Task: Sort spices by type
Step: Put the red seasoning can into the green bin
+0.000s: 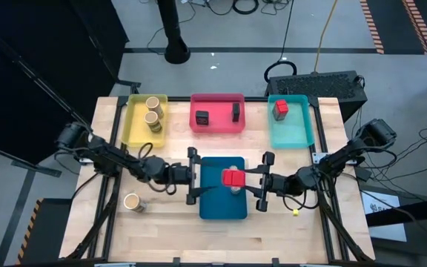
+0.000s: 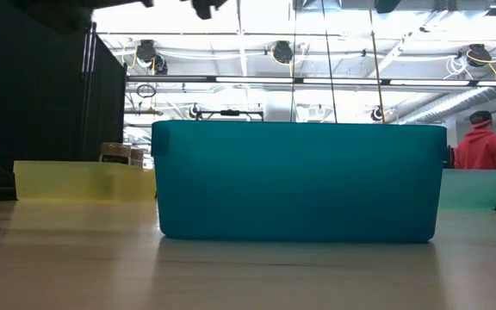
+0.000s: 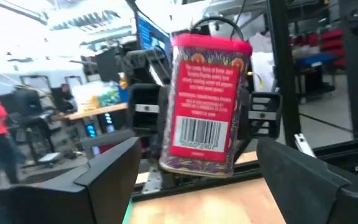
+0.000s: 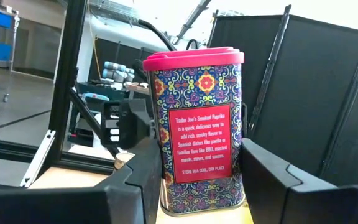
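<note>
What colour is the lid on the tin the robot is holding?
Pink-red, on the paprika tin; right wrist view shows it best.

Bright ceiling lights (image 2: pixel 282 53), black curtain panels (image 4: pixel 316 87), cables on grey floor (image 1: pixel 221 37).

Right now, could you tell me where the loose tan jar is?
In the high view, the tan jar stands alone on the table's left, below the left arm, left of the blue tray.
</note>
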Action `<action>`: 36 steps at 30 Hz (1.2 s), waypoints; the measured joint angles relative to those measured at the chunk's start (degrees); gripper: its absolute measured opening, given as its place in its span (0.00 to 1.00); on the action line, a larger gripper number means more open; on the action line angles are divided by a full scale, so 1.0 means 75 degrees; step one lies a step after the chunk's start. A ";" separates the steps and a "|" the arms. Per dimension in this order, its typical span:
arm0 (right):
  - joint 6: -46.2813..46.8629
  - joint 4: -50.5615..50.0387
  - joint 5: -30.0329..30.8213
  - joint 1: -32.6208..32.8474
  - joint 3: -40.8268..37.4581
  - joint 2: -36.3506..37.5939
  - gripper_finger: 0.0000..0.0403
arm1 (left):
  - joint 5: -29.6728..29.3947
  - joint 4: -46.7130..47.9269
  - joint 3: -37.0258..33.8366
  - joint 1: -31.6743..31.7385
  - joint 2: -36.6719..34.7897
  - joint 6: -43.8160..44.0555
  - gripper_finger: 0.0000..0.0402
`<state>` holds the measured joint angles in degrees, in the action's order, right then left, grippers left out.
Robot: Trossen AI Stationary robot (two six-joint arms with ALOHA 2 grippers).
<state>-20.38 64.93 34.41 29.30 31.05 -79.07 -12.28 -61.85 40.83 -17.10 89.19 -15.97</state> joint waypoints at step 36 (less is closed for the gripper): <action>0.0343 -0.0108 0.0035 -0.0061 0.0004 -0.0003 0.38 | 0.1420 0.0310 0.0840 0.0647 0.0711 0.0393 0.55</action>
<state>-17.81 64.12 34.68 28.84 31.08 -79.09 -1.63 -59.52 47.13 -12.25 94.52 -13.02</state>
